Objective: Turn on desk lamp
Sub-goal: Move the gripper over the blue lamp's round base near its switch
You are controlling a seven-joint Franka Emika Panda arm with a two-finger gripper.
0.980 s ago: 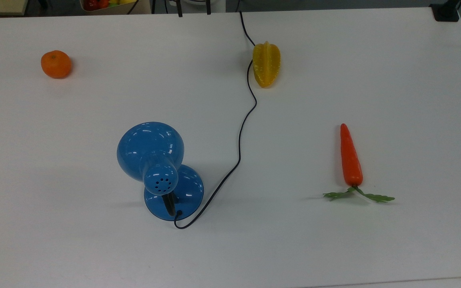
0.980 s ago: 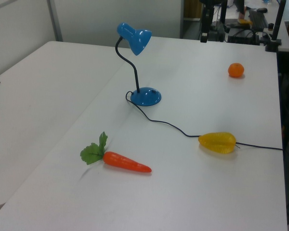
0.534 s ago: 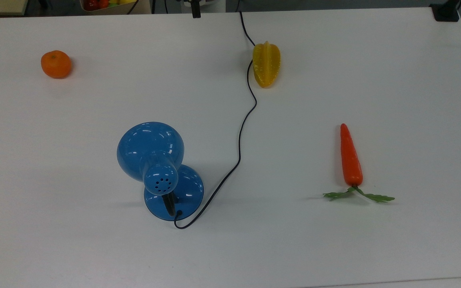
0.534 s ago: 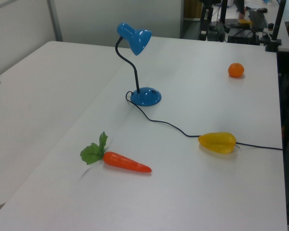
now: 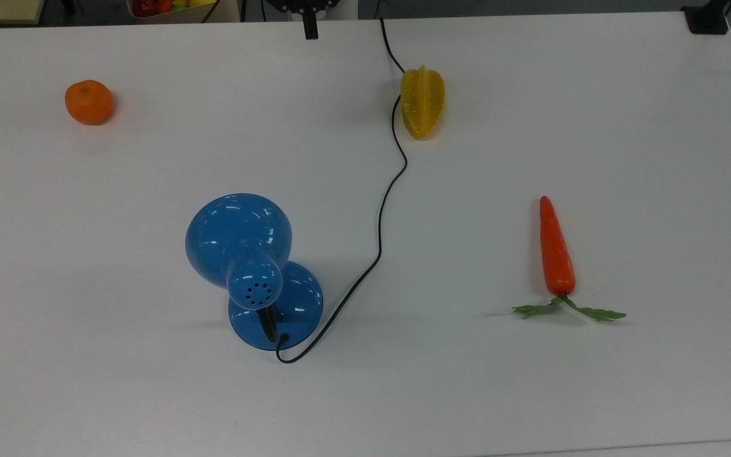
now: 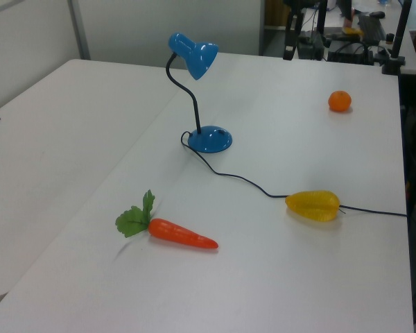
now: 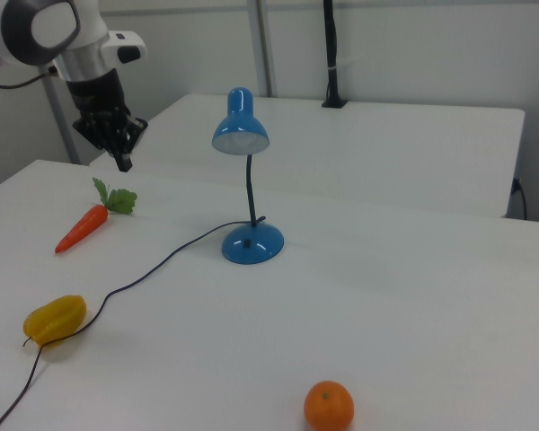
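The top view's upper edge cut off the hand (image 5: 310, 28). The cord (image 6: 374, 210) ran off the counter (image 6: 319, 277), its plug end hidden

White table (image 5: 530, 393) w/ desk lamp (image 5: 254, 273), orange (image 5: 89, 101), starfruit (image 5: 422, 101), carrot (image 5: 556, 251).

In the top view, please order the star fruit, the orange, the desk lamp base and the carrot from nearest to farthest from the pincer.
The pincer is at the top view's top edge.
1. Star fruit, just to the top view's right of it.
2. Orange, far toward the top view's left.
3. Desk lamp base, bottom centre.
4. Carrot, lower right.
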